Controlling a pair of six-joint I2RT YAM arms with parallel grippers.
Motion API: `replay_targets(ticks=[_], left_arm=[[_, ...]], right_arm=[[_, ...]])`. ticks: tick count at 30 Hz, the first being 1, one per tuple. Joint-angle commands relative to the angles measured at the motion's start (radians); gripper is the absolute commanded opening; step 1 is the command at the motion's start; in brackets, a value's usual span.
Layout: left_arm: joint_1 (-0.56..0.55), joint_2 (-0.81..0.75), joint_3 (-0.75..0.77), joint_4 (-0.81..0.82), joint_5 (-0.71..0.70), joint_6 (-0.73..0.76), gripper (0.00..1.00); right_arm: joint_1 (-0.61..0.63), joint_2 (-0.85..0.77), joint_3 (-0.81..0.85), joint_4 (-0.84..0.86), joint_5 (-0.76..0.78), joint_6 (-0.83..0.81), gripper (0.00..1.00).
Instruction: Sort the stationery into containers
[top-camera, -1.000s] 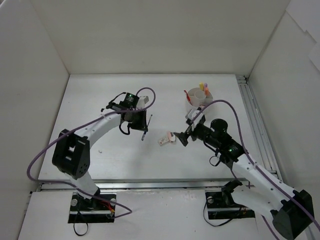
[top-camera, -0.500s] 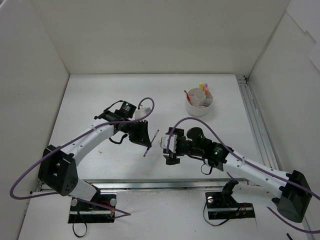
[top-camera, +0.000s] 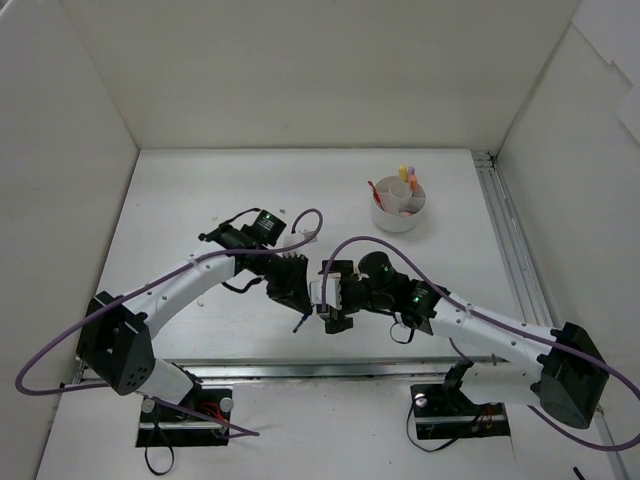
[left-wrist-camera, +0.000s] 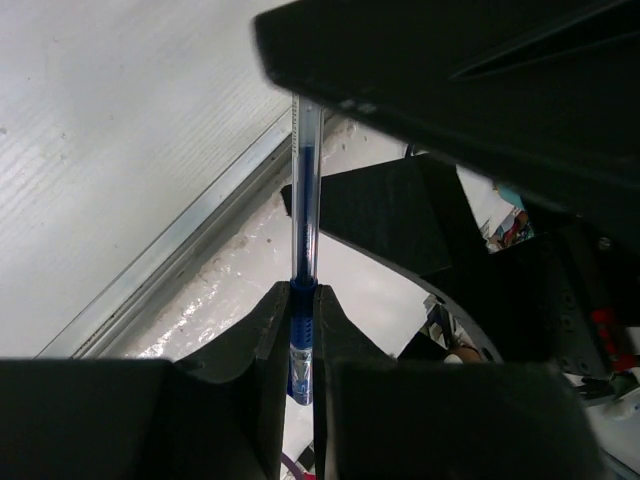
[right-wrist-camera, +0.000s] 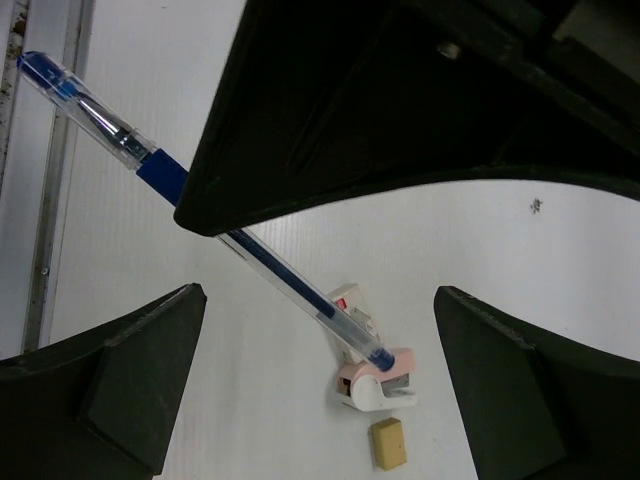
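My left gripper (top-camera: 296, 303) is shut on a thin blue pen (left-wrist-camera: 303, 200), gripped near its blue grip sleeve (left-wrist-camera: 302, 330) and held above the table. My right gripper (right-wrist-camera: 320, 400) is open and empty, right beside it in the top view (top-camera: 334, 303). Between its spread fingers (right-wrist-camera: 110, 390) lie a pink-and-white stapler-like piece (right-wrist-camera: 380, 378), a white block with a red label (right-wrist-camera: 348, 298) and a tan eraser (right-wrist-camera: 388, 443). The pen (right-wrist-camera: 255, 255) crosses above them. The white divided dish (top-camera: 398, 220) stands at the far right, with orange, pink and yellow markers (top-camera: 406, 176) in it.
White walls close in the table on the left, back and right. A metal rail (top-camera: 510, 250) runs along the right side and another along the near edge (top-camera: 300, 370). Purple cables (top-camera: 300, 225) loop over both arms.
Both grippers have come together near the table's near centre. The left carried the pen nearer and to the right. The right moved left, over the small pieces.
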Motion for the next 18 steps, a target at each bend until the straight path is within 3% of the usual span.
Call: replay_targets(ticks=[1,5,8,9,14,15,17,18], left_arm=[[-0.01,-0.02,0.076,-0.05,0.034,0.017,0.0],[-0.02,-0.017,0.102,-0.072,0.031,0.024,0.0],[-0.02,-0.002,0.11,-0.085,0.027,0.031,0.0],[-0.02,0.003,0.108,-0.086,0.025,0.033,0.0],[-0.02,0.026,0.106,-0.081,0.021,0.039,0.0],[-0.02,0.029,0.111,-0.082,0.019,0.04,0.0],[-0.02,0.043,0.126,-0.082,0.019,0.048,0.02],[-0.029,0.046,0.134,-0.081,0.011,0.053,0.1]], right_arm=[[0.009,0.033,0.069,0.068,-0.087,-0.033,0.96],[0.022,0.078,0.077,0.102,-0.11,-0.03,0.82],[0.026,0.094,0.081,0.142,-0.119,-0.027,0.5],[0.026,0.096,0.081,0.149,-0.122,-0.027,0.35],[0.029,0.088,0.077,0.163,-0.136,-0.019,0.1],[0.029,0.087,0.075,0.165,-0.141,-0.024,0.0],[0.028,0.082,0.071,0.171,-0.144,-0.025,0.0],[0.029,0.084,0.067,0.179,-0.142,-0.024,0.0]])
